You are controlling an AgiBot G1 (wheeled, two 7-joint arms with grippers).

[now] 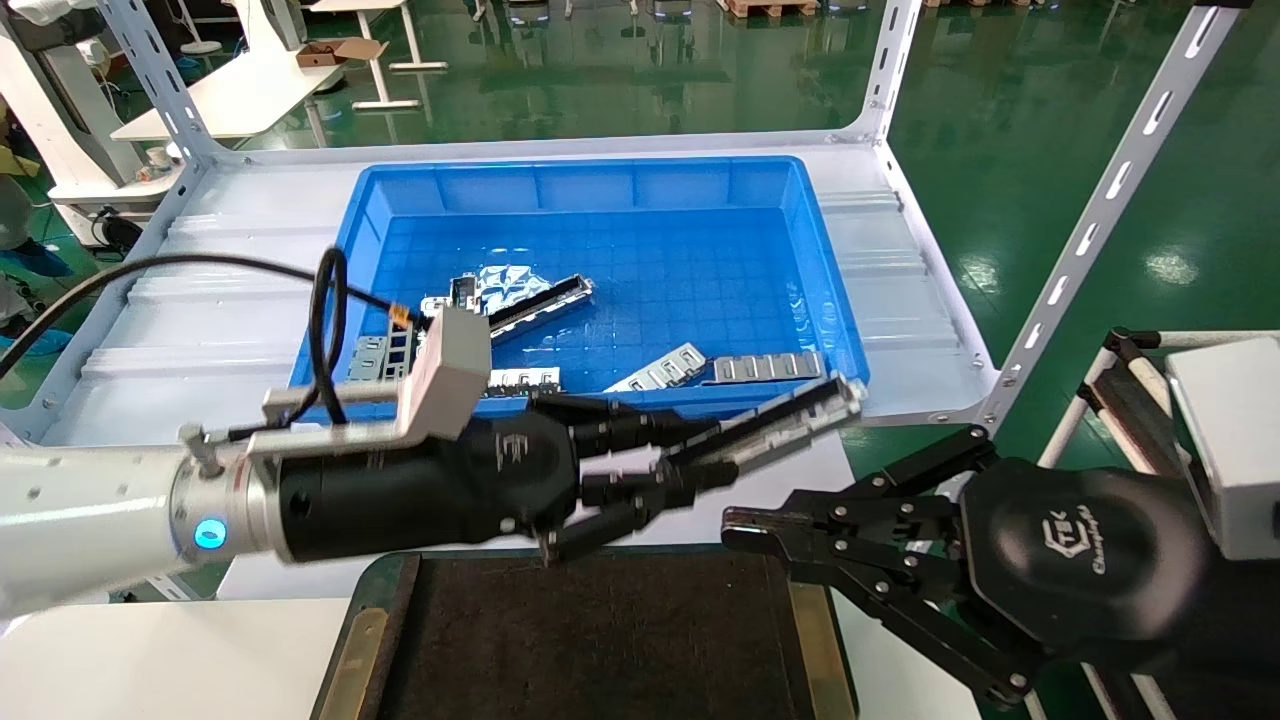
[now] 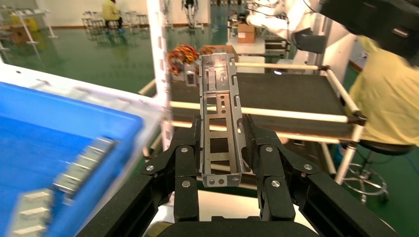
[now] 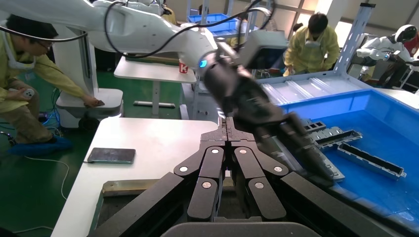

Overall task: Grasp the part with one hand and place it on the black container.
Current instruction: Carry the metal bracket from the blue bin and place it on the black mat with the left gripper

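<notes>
Left hand (image 1: 690, 465) clenched on the part (image 1: 775, 418) above the black container (image 1: 600, 640); "CTEK"-marked right hand (image 1: 740, 525) pinched closed, empty.

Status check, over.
Left gripper shut on silver-grey metal channel bar, above black matted tray. Right gripper shut, idle beside. Nothing blocking.

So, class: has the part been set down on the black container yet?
No: the left tool holds the part in the air, off the black container.
</notes>
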